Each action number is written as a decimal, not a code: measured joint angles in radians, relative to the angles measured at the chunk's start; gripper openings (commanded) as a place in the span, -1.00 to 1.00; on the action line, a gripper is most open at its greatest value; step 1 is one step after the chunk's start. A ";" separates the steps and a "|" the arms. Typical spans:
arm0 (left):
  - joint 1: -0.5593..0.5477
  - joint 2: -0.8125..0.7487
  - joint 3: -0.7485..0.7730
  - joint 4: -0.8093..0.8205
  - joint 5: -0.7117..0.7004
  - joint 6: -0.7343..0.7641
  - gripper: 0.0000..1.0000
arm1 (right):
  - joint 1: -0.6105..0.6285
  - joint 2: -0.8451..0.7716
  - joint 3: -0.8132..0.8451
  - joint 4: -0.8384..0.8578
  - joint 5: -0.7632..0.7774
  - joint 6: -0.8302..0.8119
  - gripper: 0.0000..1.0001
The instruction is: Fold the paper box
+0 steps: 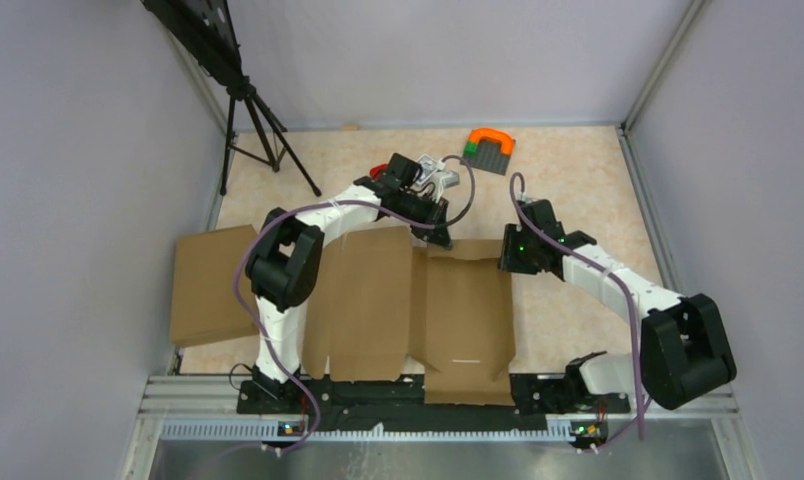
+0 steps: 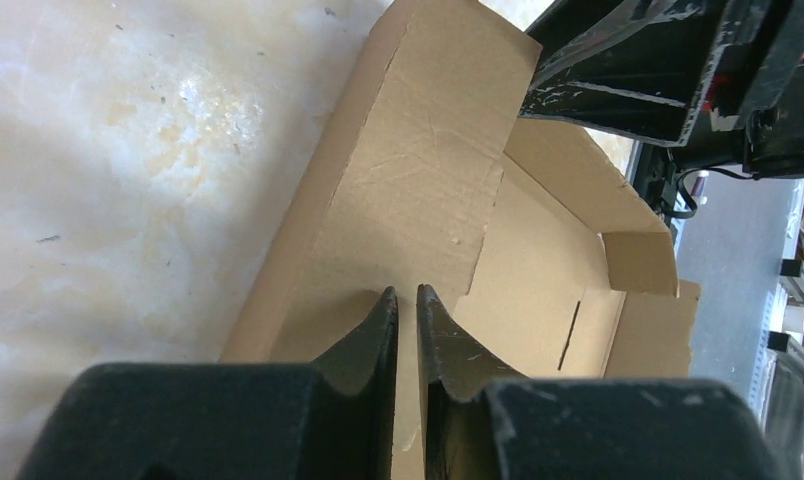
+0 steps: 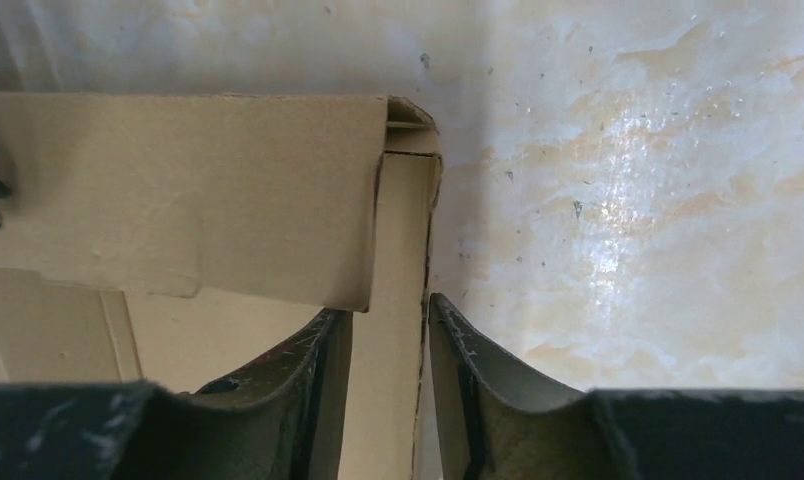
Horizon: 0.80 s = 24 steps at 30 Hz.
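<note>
The brown paper box (image 1: 408,310) lies mostly flat in the middle of the table, with its far flap raised on the right half. My left gripper (image 1: 435,235) sits at the far left corner of that half. In the left wrist view its jaws (image 2: 406,295) are pinched almost together on the box's far flap (image 2: 418,170). My right gripper (image 1: 508,258) is at the far right corner. In the right wrist view its open jaws (image 3: 386,325) straddle the box's right side wall (image 3: 403,250), beside the folded far flap (image 3: 178,190).
A second flat cardboard sheet (image 1: 213,285) lies at the left. A tripod (image 1: 263,130) stands at the back left. A grey toy plate with orange and green pieces (image 1: 490,148) and small grey and red items (image 1: 433,170) lie at the back.
</note>
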<state>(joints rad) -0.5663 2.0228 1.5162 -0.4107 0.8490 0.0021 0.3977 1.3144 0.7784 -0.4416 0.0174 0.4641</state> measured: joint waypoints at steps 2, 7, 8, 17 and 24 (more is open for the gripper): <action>-0.003 0.000 -0.014 0.010 -0.003 -0.003 -0.74 | 0.000 -0.012 0.000 0.000 -0.003 0.007 -0.08; -0.009 0.000 -0.034 0.030 -0.005 -0.005 -0.74 | -0.003 -0.040 -0.005 0.007 -0.023 0.010 0.12; -0.010 0.000 -0.035 0.031 -0.005 -0.006 -0.74 | -0.006 -0.040 -0.006 0.006 -0.030 0.012 0.20; -0.011 0.000 -0.037 0.052 -0.013 -0.007 -0.74 | -0.037 -0.049 -0.021 0.009 -0.086 0.020 0.62; -0.012 0.000 -0.037 0.060 -0.024 -0.007 -0.74 | -0.054 -0.055 -0.021 0.010 -0.131 0.015 0.86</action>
<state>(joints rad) -0.5785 2.0228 1.4792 -0.3511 0.8253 -0.0051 0.3435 1.2591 0.7574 -0.4316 -0.1139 0.4789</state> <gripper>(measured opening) 0.129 0.912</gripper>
